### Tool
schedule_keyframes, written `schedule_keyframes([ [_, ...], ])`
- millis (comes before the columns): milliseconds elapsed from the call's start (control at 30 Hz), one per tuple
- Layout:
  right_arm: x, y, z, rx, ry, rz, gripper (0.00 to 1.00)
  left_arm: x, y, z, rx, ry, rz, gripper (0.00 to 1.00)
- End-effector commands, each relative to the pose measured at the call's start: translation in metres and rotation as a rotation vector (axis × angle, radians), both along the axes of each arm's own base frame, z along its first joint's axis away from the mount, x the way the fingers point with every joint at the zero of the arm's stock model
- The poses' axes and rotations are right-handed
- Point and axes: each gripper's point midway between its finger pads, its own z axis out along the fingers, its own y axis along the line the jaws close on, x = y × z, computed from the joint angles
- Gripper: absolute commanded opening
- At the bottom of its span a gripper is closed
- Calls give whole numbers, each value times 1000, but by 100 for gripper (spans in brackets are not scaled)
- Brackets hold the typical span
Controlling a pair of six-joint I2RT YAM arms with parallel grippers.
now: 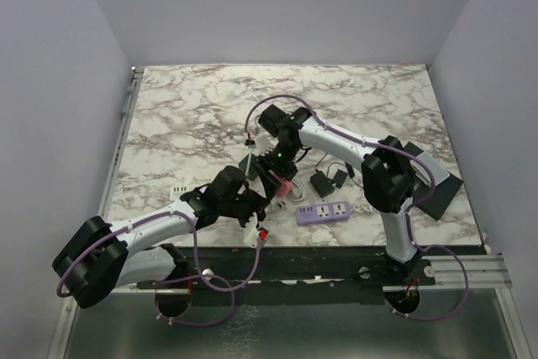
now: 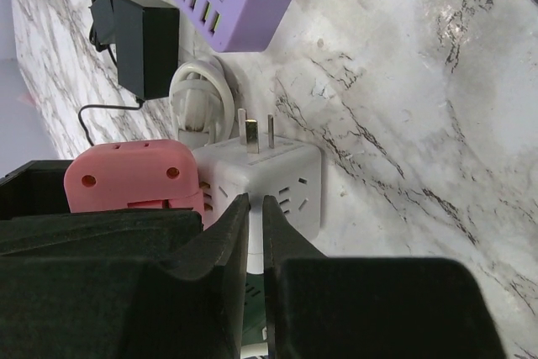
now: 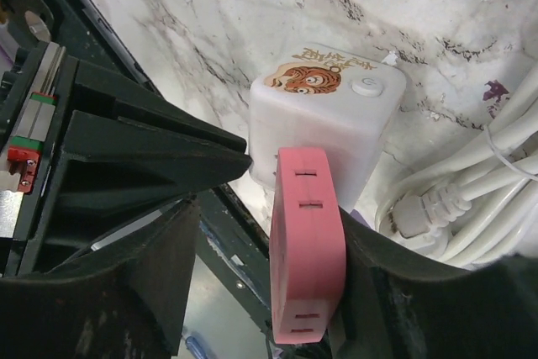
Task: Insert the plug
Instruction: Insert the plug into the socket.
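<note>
Plastic is what you are dealing with: the pink plug (image 3: 307, 241) is a hard, smooth, light block that will not give under pressure but could slip or twist if pinched near a corner. It stands on edge against the side face of the white cube socket (image 3: 324, 115), close by the near edge of the table (image 1: 193, 107), and it looks seated or nearly so. If you take hold again, grip across its two broad flat sides, low and close to the cube, and push straight in.

Your right fingers (image 3: 143, 166) are released, spread to either side of the plug with a clear gap on one side. Your left fingers (image 2: 223, 241) are clenched together just at the cube; whether they pinch anything, you cannot tell. The cube is light too, so expect it to slide unless braced.

Room is tight. A white cable (image 3: 471, 182) coils right beside the cube, the purple power strip (image 1: 324, 212) and black adapter (image 1: 322, 184) lie near, and the two arms crowd each other. Open marble lies behind; withdraw upward and that way.
</note>
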Motion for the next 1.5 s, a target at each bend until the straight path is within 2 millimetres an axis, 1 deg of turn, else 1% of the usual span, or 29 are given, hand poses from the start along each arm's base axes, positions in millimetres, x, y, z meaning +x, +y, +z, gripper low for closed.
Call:
schedule_keyframes([
  [0, 19, -8, -20, -74, -122, 4, 63, 2, 2, -1, 27, 8, 7, 13],
  [133, 26, -9, -12, -90, -160, -16, 64, -1, 2, -1, 25, 19, -4, 13],
  [233, 31, -14, -10, -119, -188, -32, 65, -3, 3, 0, 21, 25, -8, 13],
  [367, 34, -19, -4, -149, -206, -38, 65, -6, 3, 0, 18, 35, -15, 13],
  [533, 36, -16, 10, -121, -232, -48, 64, -9, 4, -1, 19, 37, -21, 13],
  [600, 35, -13, 14, -99, -231, -52, 60, -9, 5, -2, 21, 38, -20, 13],
  [733, 32, -5, 19, -59, -221, -59, 43, -10, 6, -4, 26, 34, -22, 13],
  [833, 26, -4, 17, -55, -212, -48, 32, -11, 7, -5, 28, 32, -23, 13],
  [933, 21, -6, 14, -66, -197, -43, 31, -11, 8, -6, 29, 33, -24, 13],
  [1067, 21, -7, 15, -63, -202, -39, 35, -12, 8, -6, 25, 34, -28, 13],
  [1133, 23, -8, 14, -71, -213, -33, 35, -12, 7, -4, 21, 36, -26, 13],
  [1367, 24, -8, 8, -81, -206, -6, 25, -10, 2, 6, -6, 41, -18, 13],
  [1400, 24, -8, 7, -80, -205, -2, 24, -9, 2, 8, -7, 39, -18, 14],
  [1467, 24, -8, 6, -85, -206, 4, 23, -6, -1, 12, -13, 37, -12, 18],
])
